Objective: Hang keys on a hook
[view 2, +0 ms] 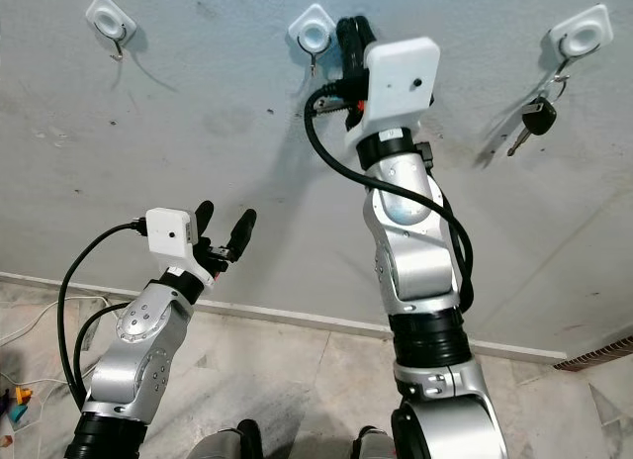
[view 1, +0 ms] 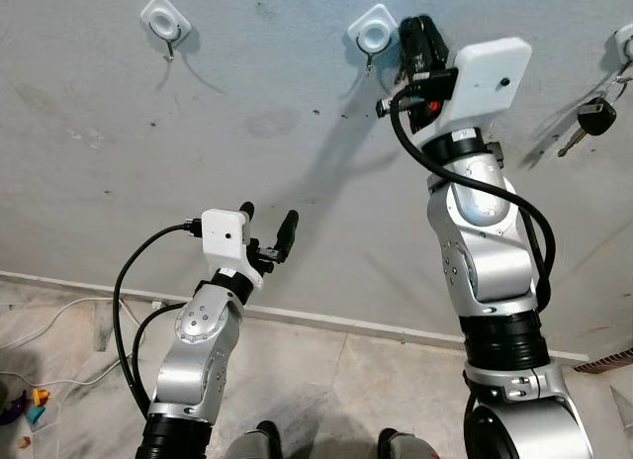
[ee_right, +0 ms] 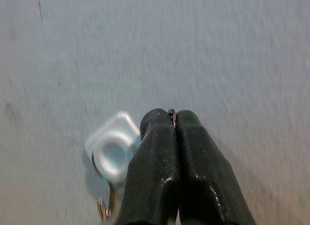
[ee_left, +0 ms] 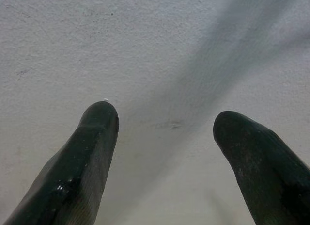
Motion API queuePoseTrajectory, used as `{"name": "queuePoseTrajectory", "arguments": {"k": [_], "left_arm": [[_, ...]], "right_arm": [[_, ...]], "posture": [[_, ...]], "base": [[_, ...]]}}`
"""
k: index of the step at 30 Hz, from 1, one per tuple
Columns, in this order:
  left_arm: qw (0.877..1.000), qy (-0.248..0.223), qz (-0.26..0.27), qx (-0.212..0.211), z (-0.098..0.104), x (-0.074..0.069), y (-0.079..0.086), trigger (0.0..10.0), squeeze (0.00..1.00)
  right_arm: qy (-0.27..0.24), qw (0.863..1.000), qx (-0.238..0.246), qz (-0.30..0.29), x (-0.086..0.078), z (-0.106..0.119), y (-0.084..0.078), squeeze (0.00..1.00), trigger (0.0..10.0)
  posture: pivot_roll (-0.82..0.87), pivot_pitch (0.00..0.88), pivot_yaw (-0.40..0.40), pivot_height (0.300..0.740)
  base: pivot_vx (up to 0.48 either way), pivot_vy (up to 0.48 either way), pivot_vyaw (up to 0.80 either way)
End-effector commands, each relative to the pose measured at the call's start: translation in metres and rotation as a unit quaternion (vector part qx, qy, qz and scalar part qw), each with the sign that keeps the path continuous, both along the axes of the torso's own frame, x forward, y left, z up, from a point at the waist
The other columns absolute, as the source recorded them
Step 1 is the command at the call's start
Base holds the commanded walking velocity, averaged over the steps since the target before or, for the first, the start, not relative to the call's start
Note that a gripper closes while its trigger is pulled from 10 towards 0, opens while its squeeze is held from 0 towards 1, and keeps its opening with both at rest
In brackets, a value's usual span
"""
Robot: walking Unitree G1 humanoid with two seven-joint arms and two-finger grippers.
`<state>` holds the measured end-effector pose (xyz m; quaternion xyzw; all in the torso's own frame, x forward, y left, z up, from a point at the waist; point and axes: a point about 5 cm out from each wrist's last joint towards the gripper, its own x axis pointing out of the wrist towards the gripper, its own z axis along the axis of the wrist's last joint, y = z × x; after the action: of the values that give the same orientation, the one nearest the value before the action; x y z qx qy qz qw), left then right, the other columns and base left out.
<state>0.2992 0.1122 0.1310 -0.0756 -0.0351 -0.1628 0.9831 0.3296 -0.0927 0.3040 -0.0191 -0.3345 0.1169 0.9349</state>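
**A:** Status on the keys?

**B:** One set of keys (view 2: 537,116) is hanging off the far hook (view 2: 581,31), a black-headed key dangling under it against the wall (view 2: 198,133). That's well off to the outer side of the right gripper (view 2: 353,29), nowhere near its tips. If that's the set meant, I'd judge the hanging done, with just the pull-back left.

**A:** And the gripper itself?

**B:** It's raised up the wall, tips just beside the middle hook (view 2: 315,31), which sits on the inner side of the fingers. The hook's wire looks bare. The jaws are pressed together with no gap. In the right wrist view there's a thin metal glint at the seam of the tips. Could be a ring, but it's too small to tell.

**A:** So it might be carrying a second set?

**B:** Possible, can't confirm. If so, that one isn't on a hook yet, and the middle hook is right there.

**A:** Left side?

**B:** The left gripper (view 1: 267,220) is held low, pointed at blank wall, fingers (ee_left: 92,152) spread wide with nothing between them. A third hook (view 1: 164,17) is high above it, bare.
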Motion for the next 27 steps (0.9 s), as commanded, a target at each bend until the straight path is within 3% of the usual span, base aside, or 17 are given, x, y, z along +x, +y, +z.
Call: {"name": "queuePoseTrajectory", "arguments": {"k": [1, 6, 14, 24, 27], "left_arm": [[1.0, 0.009, 0.002, 0.005, -0.004, -0.002, 0.002, 10.0, 0.0], [1.0, 0.011, 0.005, 0.006, -0.005, -0.002, 0.003, 10.0, 0.0], [1.0, 0.013, 0.002, 0.005, -0.006, -0.002, 0.0, 10.0, 0.0], [1.0, 0.013, -0.002, 0.006, -0.005, -0.001, 0.0, 10.0, 0.0], [1.0, 0.013, -0.003, 0.007, -0.006, -0.001, 0.0, 10.0, 0.0]], "right_arm": [[-0.018, 1.0, 0.013, 0.001, -0.004, 0.009, -0.001, 0.0, 10.0], [0.009, 1.0, 0.005, 0.015, -0.006, -0.005, 0.002, 0.0, 10.0], [0.066, 0.992, -0.002, 0.105, -0.014, -0.025, 0.014, 0.0, 10.0], [0.098, 0.983, 0.04, 0.15, -0.019, -0.033, 0.009, 0.0, 10.0], [0.12, 0.969, 0.107, 0.185, -0.017, -0.035, 0.009, 0.0, 10.0]], "posture": [[-0.02, 0.208, 0.092, 0.74], [-0.02, 0.209, 0.091, 0.74], [-0.04, 0.213, 0.095, 0.74], [-0.04, 0.214, 0.1, 0.74], [-0.03, 0.211, 0.101, 0.74]], "base": [[0.0, 0.0, 0.0], [0.0, 0.0, 0.0], [0.0, 0.0, 0.0], [0.0, 0.0, 0.0], [0.0, 0.0, 0.0]]}}
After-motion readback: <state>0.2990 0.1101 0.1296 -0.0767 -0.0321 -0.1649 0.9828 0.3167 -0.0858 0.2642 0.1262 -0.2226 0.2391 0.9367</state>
